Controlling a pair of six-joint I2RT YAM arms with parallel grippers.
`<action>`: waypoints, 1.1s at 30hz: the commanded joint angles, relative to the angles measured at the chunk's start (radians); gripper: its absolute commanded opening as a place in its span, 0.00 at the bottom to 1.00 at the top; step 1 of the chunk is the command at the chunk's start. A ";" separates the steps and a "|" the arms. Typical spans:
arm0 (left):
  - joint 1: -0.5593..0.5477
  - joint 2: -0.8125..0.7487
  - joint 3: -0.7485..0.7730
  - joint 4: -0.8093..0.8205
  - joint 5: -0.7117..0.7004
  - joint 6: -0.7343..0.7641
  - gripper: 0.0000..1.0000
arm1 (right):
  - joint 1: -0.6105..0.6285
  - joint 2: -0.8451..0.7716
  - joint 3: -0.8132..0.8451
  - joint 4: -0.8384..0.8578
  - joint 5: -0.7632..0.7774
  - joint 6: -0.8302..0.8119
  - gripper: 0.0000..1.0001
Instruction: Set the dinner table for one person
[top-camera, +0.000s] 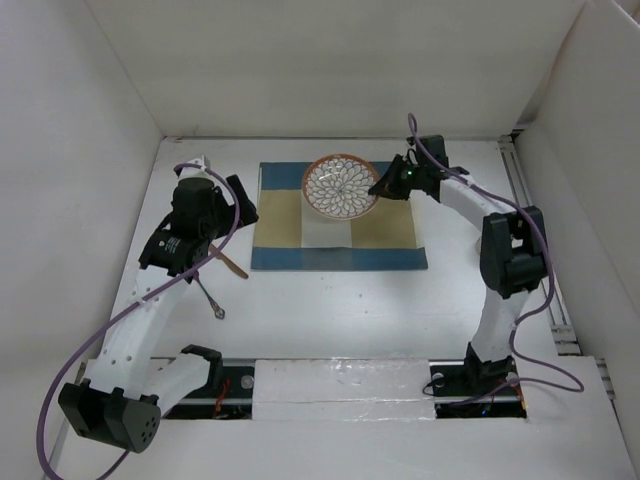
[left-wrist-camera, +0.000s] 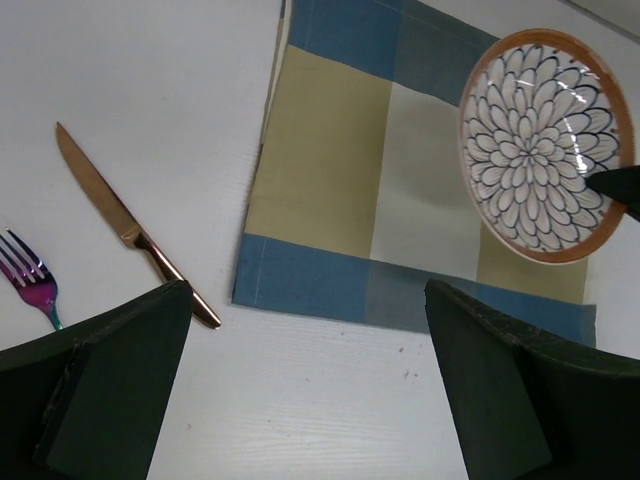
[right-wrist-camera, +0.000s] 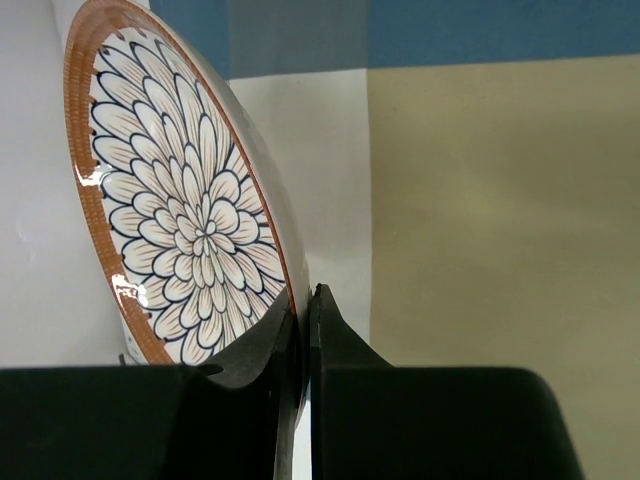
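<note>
Right gripper (right-wrist-camera: 303, 310) nearly closed, pinching plate (right-wrist-camera: 180, 220) rim between fingertips. Left gripper (left-wrist-camera: 308, 295) wide open, empty, above counter (left-wrist-camera: 300, 400); knife (left-wrist-camera: 130, 230) off its left.

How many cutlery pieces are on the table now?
2: a knife just left of the placemat, a fork further left. Others may hide under the left arm.

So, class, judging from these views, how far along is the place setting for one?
Done: the checked placemat lies flat on the table. In hand: the right gripper is shut on the rim of the patterned plate at the mat's far edge. Still to do: the knife and fork lie left of the mat, with the open left gripper nearby.
</note>
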 joint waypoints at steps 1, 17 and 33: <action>-0.001 -0.011 -0.016 0.045 0.021 0.024 1.00 | 0.016 -0.002 0.045 0.197 -0.044 0.070 0.00; -0.001 -0.059 -0.062 0.069 0.080 0.024 1.00 | 0.082 0.101 0.050 0.242 -0.021 0.070 0.00; -0.001 -0.059 -0.062 0.069 0.080 0.024 1.00 | 0.073 0.127 -0.027 0.325 -0.056 0.041 0.00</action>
